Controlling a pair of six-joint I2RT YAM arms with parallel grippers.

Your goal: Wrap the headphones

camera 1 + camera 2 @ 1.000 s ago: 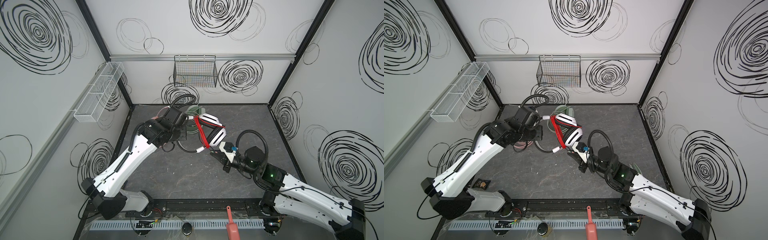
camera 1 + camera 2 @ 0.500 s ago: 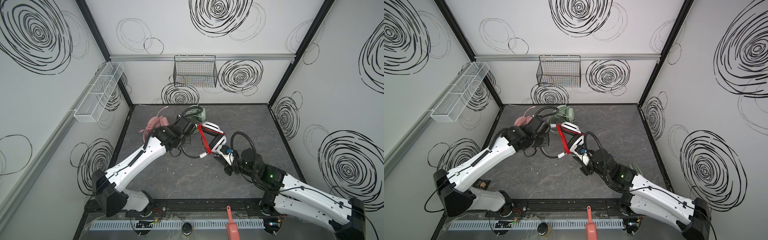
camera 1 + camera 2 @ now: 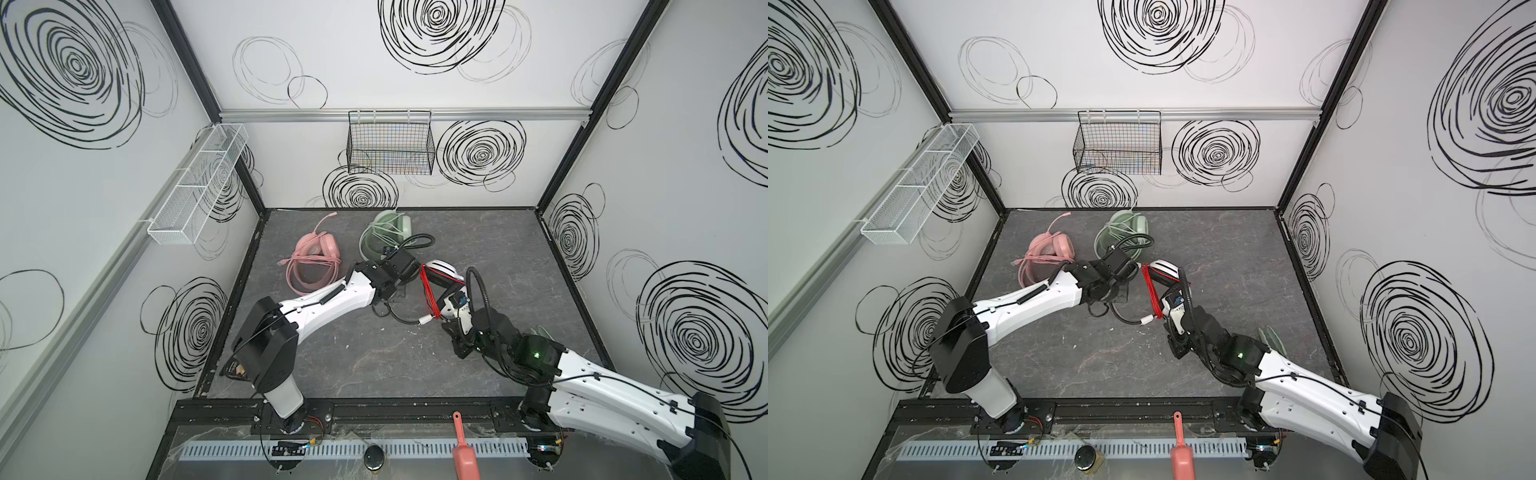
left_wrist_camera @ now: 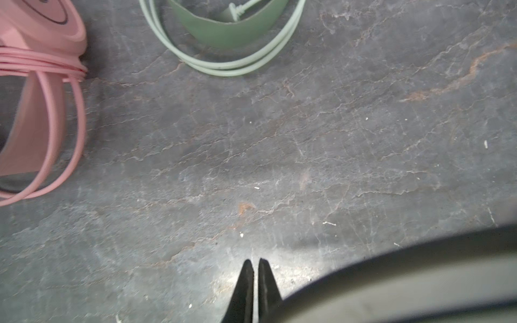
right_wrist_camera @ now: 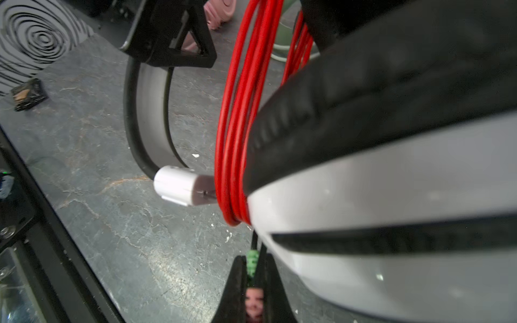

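We see the right gripper (image 5: 253,270) pinched on the white-and-black headset (image 5: 391,179) (red cable (image 5: 237,125) coiled round it), while the left gripper (image 4: 253,268) stands closed on the headset's headband.

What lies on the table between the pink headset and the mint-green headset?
Nothing lies there: only bare grey table separates the pink headset from the mint-green headset. The left wrist view shows this gap clearly; both top views agree.

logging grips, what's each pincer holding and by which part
Right pincer: white-and-black headset, by a thin piece beside its earcup. Left pincer: white-and-black headset, by its headband.
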